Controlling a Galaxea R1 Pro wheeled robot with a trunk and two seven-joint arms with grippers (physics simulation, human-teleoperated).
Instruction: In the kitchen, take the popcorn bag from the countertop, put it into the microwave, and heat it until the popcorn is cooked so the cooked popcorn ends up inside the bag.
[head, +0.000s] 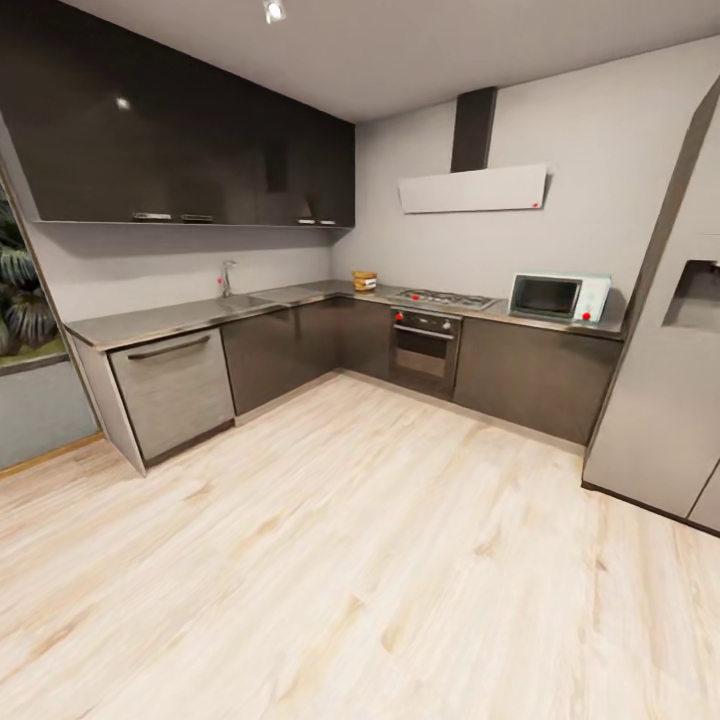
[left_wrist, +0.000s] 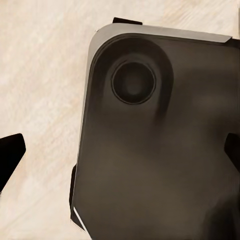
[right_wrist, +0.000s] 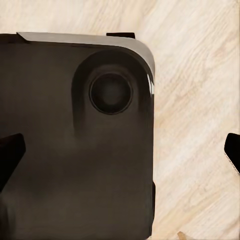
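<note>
1. Nearest, both wrist views look down on the robot's own dark rounded base panel (left_wrist: 160, 150) over the pale wood-plank floor (head: 350, 560). In each, two black fingertips show at opposite edges of the picture, wide apart with nothing between them. So the left gripper (left_wrist: 122, 152) is spread and empty, and the right gripper (right_wrist: 122, 152) is the same.

2. Across the floor, in the head view, the long glossy grey steel-look countertop (head: 180, 318) runs in an L from about 9 o'clock round to 3 o'clock over dark cabinet fronts.

3. The small tan-brown ridged paper popcorn bag (head: 365, 281) stands upright on that slab in the far corner, at about 12 o'clock, just beside the grey gas hob (head: 443, 298) on its left.

4. The small pale mint-blue microwave with a black glass door (head: 560, 297) sits on the same slab at about 2 o'clock, on the hob's other side, well apart from the bag. Its door looks closed.

5. Progress, as I judge it: nothing is done. The bag is untouched, the oven unopened, and the robot stands far off. Approach, pick-up, loading and heating are all left.

6. Hard to make out: the bag's label and contents are too small to read, and the microwave's dials show as mere red dots. The tall grey fridge (head: 670, 400) is cut off at 3 o'clock.
</note>
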